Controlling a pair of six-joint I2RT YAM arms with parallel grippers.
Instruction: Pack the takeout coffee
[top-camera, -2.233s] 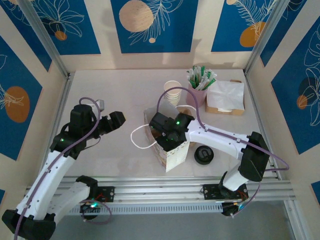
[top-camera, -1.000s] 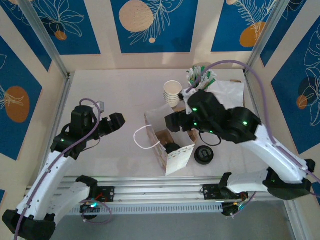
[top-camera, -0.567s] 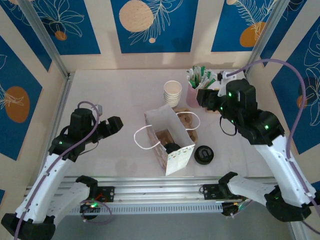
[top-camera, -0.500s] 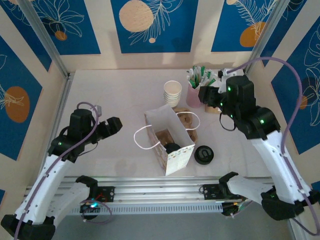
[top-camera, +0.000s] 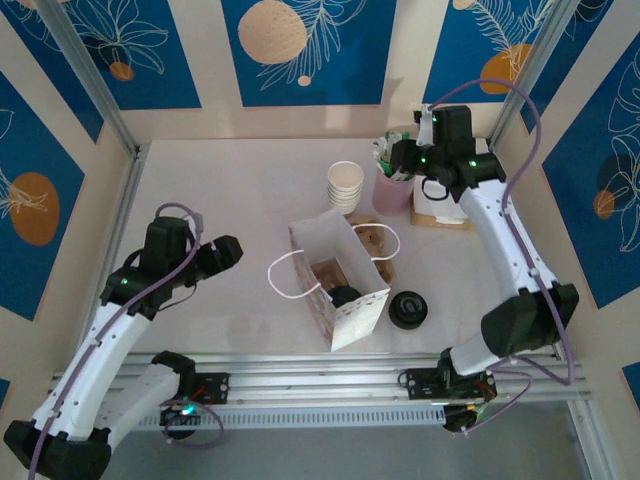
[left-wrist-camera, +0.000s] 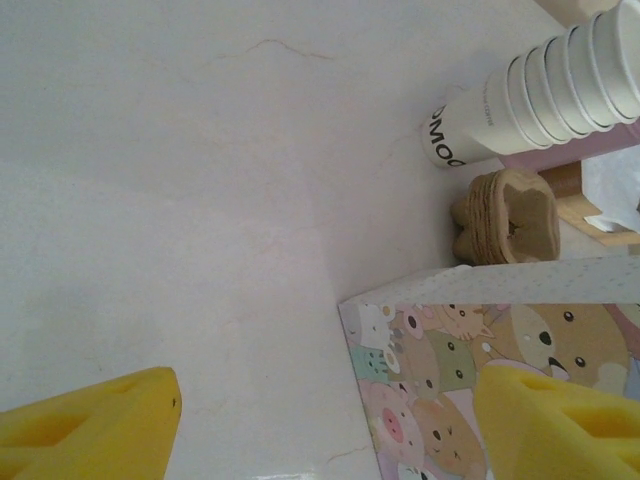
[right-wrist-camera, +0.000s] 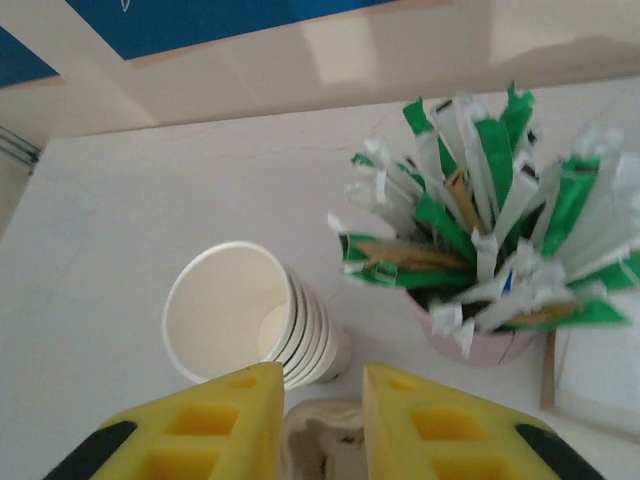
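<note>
The paper bag (top-camera: 345, 312) printed with cartoon animals stands open mid-table, and a dark-lidded coffee cup (top-camera: 346, 296) sits inside it. My left gripper (top-camera: 226, 252) is open to the left of the bag. In the left wrist view (left-wrist-camera: 325, 420) its yellow fingers (left-wrist-camera: 90, 425) are wide apart, the bag's corner (left-wrist-camera: 450, 360) showing between them. My right gripper (top-camera: 398, 158) hovers at the back right over the pink cup of sachets (top-camera: 396, 188). Its jaws (right-wrist-camera: 320, 375) show a narrow gap with nothing in it.
A stack of white paper cups (top-camera: 346, 186) (right-wrist-camera: 250, 315) lies beside the pink cup (right-wrist-camera: 480, 340). A brown cardboard cup carrier (top-camera: 376, 238) (left-wrist-camera: 510, 215) lies behind the bag. A loose black lid (top-camera: 408, 309) rests right of the bag. A napkin box (top-camera: 445, 208) sits at back right.
The right arm has lifted out of the bag and swung to the back right, above the sachet cup, and its jaws have narrowed. The left arm has hardly moved.
</note>
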